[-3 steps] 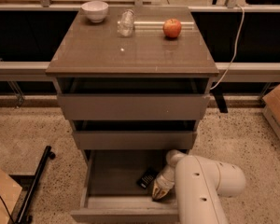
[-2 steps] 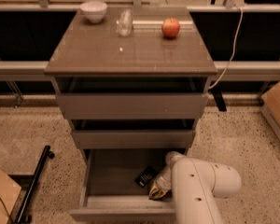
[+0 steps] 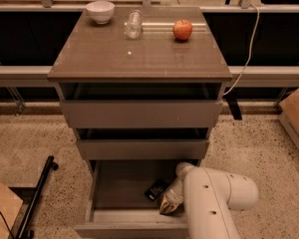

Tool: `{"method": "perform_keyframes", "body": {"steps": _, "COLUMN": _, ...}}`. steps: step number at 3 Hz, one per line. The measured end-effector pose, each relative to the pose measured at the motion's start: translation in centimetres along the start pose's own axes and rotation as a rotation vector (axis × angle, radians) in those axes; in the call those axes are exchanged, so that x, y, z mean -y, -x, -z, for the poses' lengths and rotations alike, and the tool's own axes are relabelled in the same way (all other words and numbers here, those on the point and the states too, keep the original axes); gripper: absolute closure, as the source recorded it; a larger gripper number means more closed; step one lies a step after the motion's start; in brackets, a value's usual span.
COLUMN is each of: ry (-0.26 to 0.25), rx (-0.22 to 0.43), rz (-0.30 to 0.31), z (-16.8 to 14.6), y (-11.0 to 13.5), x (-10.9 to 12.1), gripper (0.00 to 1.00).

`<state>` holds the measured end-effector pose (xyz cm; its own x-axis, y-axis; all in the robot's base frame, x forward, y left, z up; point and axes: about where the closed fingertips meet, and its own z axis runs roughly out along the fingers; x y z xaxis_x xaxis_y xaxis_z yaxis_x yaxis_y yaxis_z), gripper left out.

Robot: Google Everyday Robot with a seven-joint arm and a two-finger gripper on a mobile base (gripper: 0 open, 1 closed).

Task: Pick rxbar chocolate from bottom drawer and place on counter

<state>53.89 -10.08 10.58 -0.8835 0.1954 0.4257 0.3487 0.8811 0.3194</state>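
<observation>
The rxbar chocolate (image 3: 156, 189), a small flat black bar, lies on the floor of the open bottom drawer (image 3: 134, 228), towards its right side. My gripper (image 3: 168, 206) is down inside this drawer, just right of and in front of the bar, close to or touching its near corner. The white arm (image 3: 217, 198) comes in from the lower right and hides the drawer's right part. The counter (image 3: 139, 54) is the glossy grey-brown top of the cabinet.
On the counter stand a white bowl (image 3: 100, 11), a clear glass (image 3: 133, 25) and a red-orange apple (image 3: 182, 29). The two upper drawers (image 3: 139, 113) are slightly open. A cardboard box (image 3: 295, 116) is at the right, a black bar (image 3: 37, 195) on the floor at the left.
My arm and gripper have stayed about where they were in the bottom drawer, near the black bar. The bar has stayed about where it was.
</observation>
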Motion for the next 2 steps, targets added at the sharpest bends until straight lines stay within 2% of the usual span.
{"method": "perform_keyframes", "body": {"steps": 1, "ry": 0.011, "rx": 0.047, "rz": 0.024, "z": 0.6, "y": -0.6, "x": -0.7, "gripper": 0.51}}
{"method": "perform_keyframes", "body": {"steps": 2, "ry": 0.082, "rx": 0.280, "rz": 0.187, "z": 8.2, "y": -0.3, "x": -6.1, "gripper": 0.22}}
